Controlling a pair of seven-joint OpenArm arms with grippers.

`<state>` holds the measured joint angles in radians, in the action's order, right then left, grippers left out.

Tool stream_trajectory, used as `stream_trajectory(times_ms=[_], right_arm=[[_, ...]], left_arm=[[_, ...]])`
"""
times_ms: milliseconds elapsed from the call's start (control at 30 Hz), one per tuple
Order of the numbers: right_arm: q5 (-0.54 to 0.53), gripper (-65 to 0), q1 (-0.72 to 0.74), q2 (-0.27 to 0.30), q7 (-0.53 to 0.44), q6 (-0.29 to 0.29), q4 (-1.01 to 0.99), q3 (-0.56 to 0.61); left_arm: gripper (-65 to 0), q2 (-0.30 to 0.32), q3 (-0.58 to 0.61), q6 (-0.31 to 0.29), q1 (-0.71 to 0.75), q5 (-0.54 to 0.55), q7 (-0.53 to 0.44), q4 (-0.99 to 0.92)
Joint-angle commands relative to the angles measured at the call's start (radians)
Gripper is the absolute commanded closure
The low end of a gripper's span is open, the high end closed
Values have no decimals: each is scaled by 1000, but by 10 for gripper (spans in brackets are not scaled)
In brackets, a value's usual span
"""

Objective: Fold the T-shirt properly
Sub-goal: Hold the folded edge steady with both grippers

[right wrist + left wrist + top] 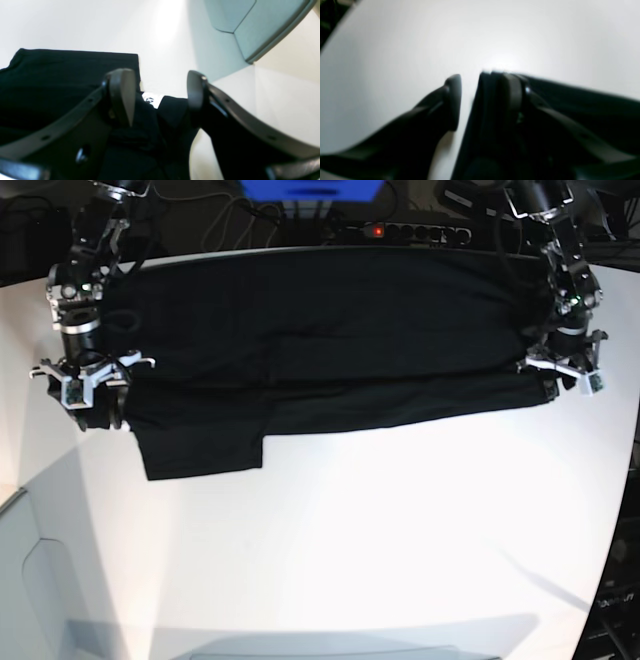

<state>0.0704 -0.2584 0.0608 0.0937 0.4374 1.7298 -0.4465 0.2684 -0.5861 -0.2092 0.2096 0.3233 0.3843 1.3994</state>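
Observation:
The black T-shirt (320, 350) lies as a long folded band across the far part of the white table (380, 540), with one sleeve sticking out toward the front at the left. My left gripper (566, 376) is at the band's right end. In the left wrist view the left gripper (483, 82) stands open, one finger on bare table, the other over the T-shirt (582, 105), whose edge lies between them. My right gripper (85, 395) is at the left end. It hangs wide open (158, 83) over the T-shirt (62, 72), with a small white tag (150, 99) showing between its fingers.
A power strip (400, 230) and cables run behind the table's far edge, beside a blue box (310, 188). A pale grey panel (40, 580) sits at the front left corner and shows as the panel (250, 25) in the right wrist view.

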Motion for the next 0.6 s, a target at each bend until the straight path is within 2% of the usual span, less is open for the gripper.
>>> stream_trajectory(times_ms=[0,100,433,500,567], right_arm=[[-11,-335,8,11,-25,-2,20,-2],[-11,-335,8,11,-25,-2,20,-2],[-11,-335,8,11,-25,-2,20,-2],[-11,-335,8,11,-25,-2,20,-2],[-11,-335,8,11,-25,-2,20,-2]], left_arm=[[-211,19,-7,-2,-17,7,-23,19],[-190,19,-7,-2,-19,7,-17,24],[-179,19,-7,-2,-16,7,-11,33],[-138,19,-7,-2,-16,7,-9,33],[-63,19,-7,-2,-16,7,-8,33]])
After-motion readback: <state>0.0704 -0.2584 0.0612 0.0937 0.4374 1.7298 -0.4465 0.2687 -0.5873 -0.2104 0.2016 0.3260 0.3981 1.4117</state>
